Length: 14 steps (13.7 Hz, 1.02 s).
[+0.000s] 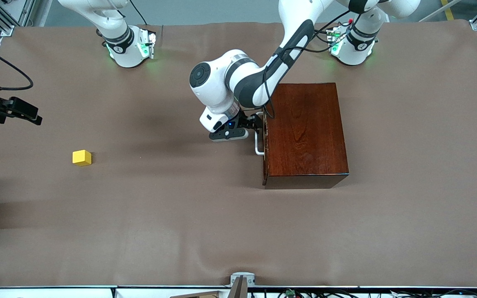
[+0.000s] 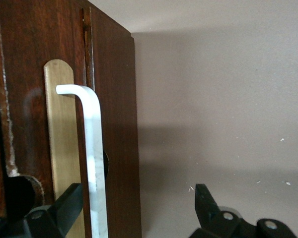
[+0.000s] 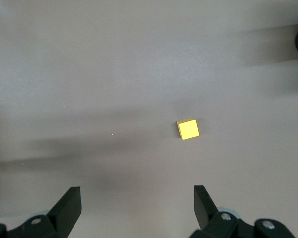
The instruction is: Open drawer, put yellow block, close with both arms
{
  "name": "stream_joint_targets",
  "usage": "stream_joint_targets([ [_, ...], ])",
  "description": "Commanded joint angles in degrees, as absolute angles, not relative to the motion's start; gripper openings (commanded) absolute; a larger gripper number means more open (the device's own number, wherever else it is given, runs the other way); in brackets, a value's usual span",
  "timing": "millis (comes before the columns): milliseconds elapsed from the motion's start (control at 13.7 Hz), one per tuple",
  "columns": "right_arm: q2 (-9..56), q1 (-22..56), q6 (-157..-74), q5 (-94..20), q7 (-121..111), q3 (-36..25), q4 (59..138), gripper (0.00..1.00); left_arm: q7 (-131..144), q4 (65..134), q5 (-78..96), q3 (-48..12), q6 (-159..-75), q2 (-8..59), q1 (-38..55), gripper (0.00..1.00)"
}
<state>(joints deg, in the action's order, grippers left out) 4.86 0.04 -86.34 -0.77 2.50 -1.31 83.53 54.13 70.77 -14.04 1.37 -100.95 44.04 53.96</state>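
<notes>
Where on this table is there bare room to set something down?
Bare cloth lies between the yellow block and the wooden box, and along the table's edge nearest the camera. It is crowded at the drawer's handle, where the left gripper straddles it, open.

yellow block (image 3: 188,129) (small), right hand (image 3: 137,206) spread

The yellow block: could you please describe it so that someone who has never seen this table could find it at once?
Start from the dark wooden box at the left arm's end of the brown table. Go toward the right arm's end, across a broad bare stretch of cloth. There the yellow block lies alone, slightly nearer the front camera than the box's white handle: a small cube, the only bright yellow thing.
</notes>
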Motion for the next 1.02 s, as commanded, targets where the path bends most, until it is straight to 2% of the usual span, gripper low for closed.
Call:
stream_joint_targets([
  [0, 5.36, -0.61, -85.52, -1.32, 1.85, -1.41, 82.09, 1.0, 53.79, 68.91, -15.12, 2.11, -99.75, 45.7, 54.58, 1.0],
  [437, 5.36, -0.62, -85.25, -1.32, 1.85, -1.41, 82.09, 1.0, 54.31, 68.73, -14.94, 2.02, -101.6, 46.32, 54.58, 1.0],
  [947, 5.27, -0.35, -85.34, -1.32, 1.85, -1.41, 82.09, 1.0, 63.45, 68.64, -14.59, 1.32, -107.83, 46.67, 54.84, 1.0],
])
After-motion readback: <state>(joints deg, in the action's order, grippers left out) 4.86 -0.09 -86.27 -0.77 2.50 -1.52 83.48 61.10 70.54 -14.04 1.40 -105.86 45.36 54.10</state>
